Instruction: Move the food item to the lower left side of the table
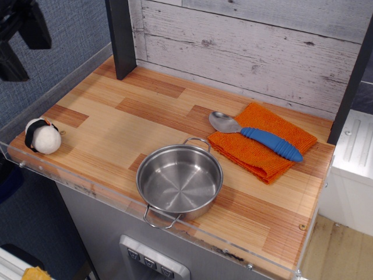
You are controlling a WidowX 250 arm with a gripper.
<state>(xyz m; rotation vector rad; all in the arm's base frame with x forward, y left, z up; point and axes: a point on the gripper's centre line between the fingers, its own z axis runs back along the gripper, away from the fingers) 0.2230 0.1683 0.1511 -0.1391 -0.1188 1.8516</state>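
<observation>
From my station I count one of each thing on the light wood plank table [116, 125] with its clear acrylic rim: one small white fuzzy food item with a black band [42, 136], one round stainless steel pot with two loop handles [179, 181], one folded orange cloth [262, 143], and one spoon with a metal bowl and a ribbed blue handle [256, 136]. The spoon lies across the cloth, its bowl reaching past the cloth's left edge onto the wood. The pot stands upright near the front rim, just left of the cloth, and I see nothing inside it.

The food item sits at the table's near left corner, close to the acrylic rim, well apart from the pot. It rests on the wood with nothing touching it.

I can read no brand, label or writing anywhere. On the grey panel below the front edge there are a few small buttons, but any marks on them are too small to make out.

The black tool [20, 38] shows only in part at the upper left corner of my view, above and apart from the food item. I cannot tell whether its fingers are spread or drawn together. It carries nothing that I can see.

A broad bare stretch of wood runs from the food item back to the dark post [120, 36] and across to the cloth.
</observation>
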